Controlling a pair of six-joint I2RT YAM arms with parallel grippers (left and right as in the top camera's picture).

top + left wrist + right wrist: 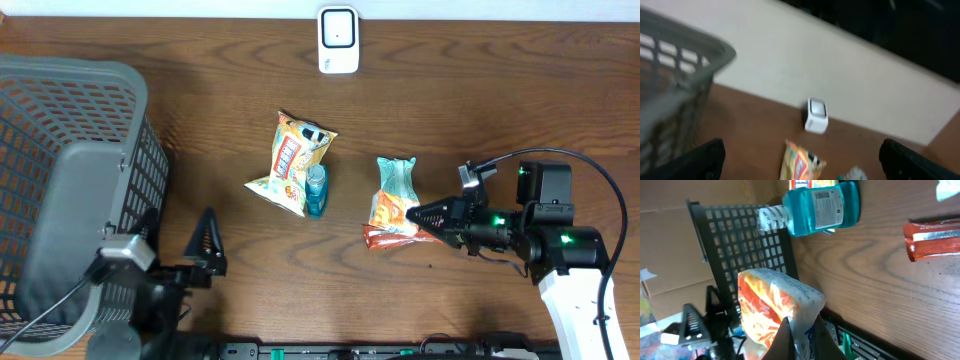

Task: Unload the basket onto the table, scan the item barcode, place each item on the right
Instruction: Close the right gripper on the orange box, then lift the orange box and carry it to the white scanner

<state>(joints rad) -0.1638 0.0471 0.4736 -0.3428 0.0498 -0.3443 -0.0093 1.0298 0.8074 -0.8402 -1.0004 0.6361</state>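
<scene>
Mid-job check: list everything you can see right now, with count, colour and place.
grey plastic mesh basket: one, grey, table's left end
white barcode scanner: one, white, back edge, centre
yellow snack bag: one, yellow, centre
blue liquid bottle: one, blue, against the yellow bag
orange-and-white snack bag: one, in right gripper
teal snack bag: one, right of centre
red foil packet: one, red, by that bag
wooden table: one, brown
left gripper: open, empty, beside basket
right gripper: shut on orange-and-white bag

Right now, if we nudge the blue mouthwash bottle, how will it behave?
The blue mouthwash bottle lies on its side, so it may roll. It looks mostly full, so probably heavy for its size. The yellow snack bag against it could block rolling that way.
</scene>
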